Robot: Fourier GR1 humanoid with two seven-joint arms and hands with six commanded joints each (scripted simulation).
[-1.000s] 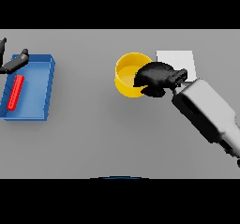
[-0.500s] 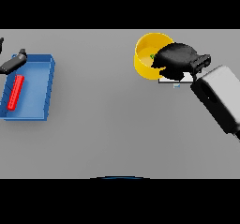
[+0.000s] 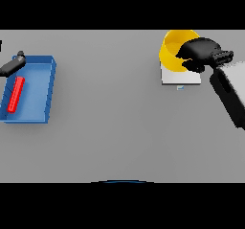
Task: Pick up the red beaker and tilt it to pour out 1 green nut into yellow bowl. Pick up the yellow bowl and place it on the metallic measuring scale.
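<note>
The yellow bowl (image 3: 172, 51) hangs at the upper right, over the back of the metallic measuring scale (image 3: 178, 78), a pale flat square on the table. My right hand (image 3: 200, 52) is shut on the bowl's right rim, its fingers curled over the edge. What lies inside the bowl is hidden from view. The red beaker (image 3: 16, 94) lies on its side in the blue tray (image 3: 42, 100) at the far left. My left hand (image 3: 12, 66) shows at the left edge, above the tray's back corner, fingers straight.
The blue tray takes up the left side of the grey table (image 3: 110, 122). The scale sits close to the table's far right, with my right forearm (image 3: 229, 91) reaching in beside it.
My right hand has carried the yellow bowl up and to the right, from left of the scale to over it. The left hand has drifted slightly left; the beaker has stayed put.
</note>
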